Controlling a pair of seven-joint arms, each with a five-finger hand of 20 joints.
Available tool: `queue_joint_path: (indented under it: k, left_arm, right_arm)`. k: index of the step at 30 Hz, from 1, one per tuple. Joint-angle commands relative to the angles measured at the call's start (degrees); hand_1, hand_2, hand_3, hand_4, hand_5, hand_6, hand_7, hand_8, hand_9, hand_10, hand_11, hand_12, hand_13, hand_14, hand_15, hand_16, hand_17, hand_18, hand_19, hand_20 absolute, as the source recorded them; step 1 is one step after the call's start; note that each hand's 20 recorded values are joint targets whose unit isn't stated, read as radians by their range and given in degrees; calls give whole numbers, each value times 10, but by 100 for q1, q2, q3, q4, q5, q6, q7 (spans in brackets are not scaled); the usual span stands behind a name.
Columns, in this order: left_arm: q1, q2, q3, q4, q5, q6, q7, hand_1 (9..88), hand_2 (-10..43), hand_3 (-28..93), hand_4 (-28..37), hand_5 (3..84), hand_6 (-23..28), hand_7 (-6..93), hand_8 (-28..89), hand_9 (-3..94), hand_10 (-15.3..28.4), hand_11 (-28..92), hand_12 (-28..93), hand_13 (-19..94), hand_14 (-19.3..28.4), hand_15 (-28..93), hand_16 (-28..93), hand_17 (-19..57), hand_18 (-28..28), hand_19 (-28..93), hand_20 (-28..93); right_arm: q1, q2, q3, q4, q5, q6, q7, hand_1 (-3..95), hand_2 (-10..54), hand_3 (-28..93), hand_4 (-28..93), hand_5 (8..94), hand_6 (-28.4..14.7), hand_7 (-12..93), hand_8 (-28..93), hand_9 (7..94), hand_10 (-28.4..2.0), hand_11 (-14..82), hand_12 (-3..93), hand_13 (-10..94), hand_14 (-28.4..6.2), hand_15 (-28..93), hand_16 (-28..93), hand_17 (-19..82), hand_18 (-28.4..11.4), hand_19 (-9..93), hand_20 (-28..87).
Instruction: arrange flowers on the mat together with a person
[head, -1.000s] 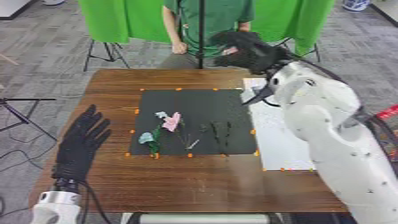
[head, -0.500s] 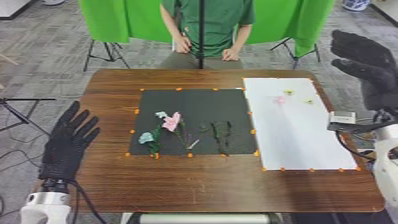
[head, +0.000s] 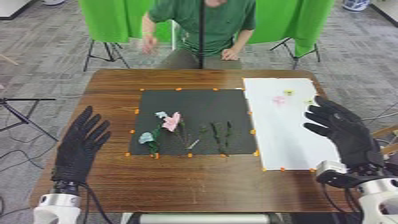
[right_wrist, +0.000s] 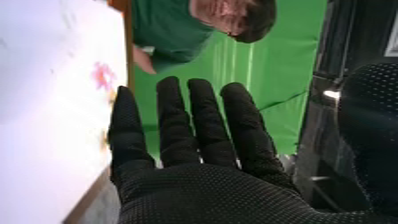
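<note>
The left hand (head: 80, 145) lies over the table's left side, left of the black mat, open and holding nothing. My right hand (head: 346, 135) is over the right edge of the white sheet, fingers straight, nothing held; in the right wrist view the same hand (right_wrist: 213, 190) is open. On the black mat (head: 200, 102) lie a pink flower (head: 171, 121) with a stem, a pale blue flower (head: 147, 137) with green leaves, a small light flower (head: 162, 114) and dark green stems (head: 221, 137). On the white sheet (head: 293, 135) are a faint pink blossom (head: 280, 100) and yellow blossoms (head: 289, 92).
The brown wooden table (head: 200, 185) carries orange tape marks around mat and sheet. Across it a person in a green shirt sits with hands off the flowers. A thin dark pole stands before the person, and a green cloth (head: 107, 20) hangs behind.
The right hand has gone from the table's far side, out past the right edge, then back toward the sheet's right edge. The person has raised one hand. The flowers on the mat look unmoved.
</note>
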Motion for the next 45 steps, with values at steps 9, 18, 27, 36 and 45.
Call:
queue_joint_path:
  k: [9, 18, 27, 36, 45]
  left_arm:
    - [-35, -93, -4, 79, 74, -115, -158, 288, -48, 673, -266, 223, 12, 202, -113, 179, 95, 182, 151, 178, 122, 163, 61, -112, 204, 386, 72]
    - [-29, -118, 21, 85, 41, -88, -168, 290, -46, 671, -265, 225, 13, 201, -113, 180, 96, 181, 150, 179, 123, 165, 61, -112, 205, 386, 72]
    - [-20, -155, 10, 67, 47, -50, -197, 289, -45, 673, -265, 227, 14, 201, -113, 181, 96, 183, 150, 181, 123, 167, 59, -112, 205, 387, 73]
    - [51, -106, -62, 20, 50, -30, -169, 286, -45, 675, -266, 229, 14, 201, -113, 183, 98, 184, 149, 182, 124, 168, 57, -111, 205, 388, 73]
    - [63, -181, -94, 7, 74, -68, -181, 286, -46, 676, -267, 230, 14, 199, -112, 183, 98, 184, 149, 182, 123, 167, 58, -111, 205, 387, 72]
  right_arm:
    - [-67, -89, 159, -2, -36, -118, -53, 179, -53, 847, -237, 339, -65, 139, -91, 338, -138, 116, 238, 275, -120, 141, 340, 27, -220, 415, 245]
    - [101, -26, -10, 90, 200, 21, 30, 177, -52, 848, -237, 344, -66, 140, -94, 345, -140, 120, 236, 275, -120, 153, 325, 29, -220, 422, 247]
    - [-90, -240, 132, 36, 138, -163, -12, 179, -51, 850, -236, 350, -66, 140, -93, 347, -141, 123, 236, 276, -120, 160, 319, 29, -220, 425, 247]
    - [429, 105, -431, 182, 62, 219, 134, 177, -48, 848, -238, 352, -65, 144, -94, 350, -142, 125, 234, 278, -121, 166, 313, 29, -220, 427, 248]
    - [523, 135, -464, 204, 45, 189, 112, 166, -49, 843, -237, 349, -63, 138, -92, 348, -141, 121, 234, 278, -122, 164, 311, 28, -221, 423, 247]
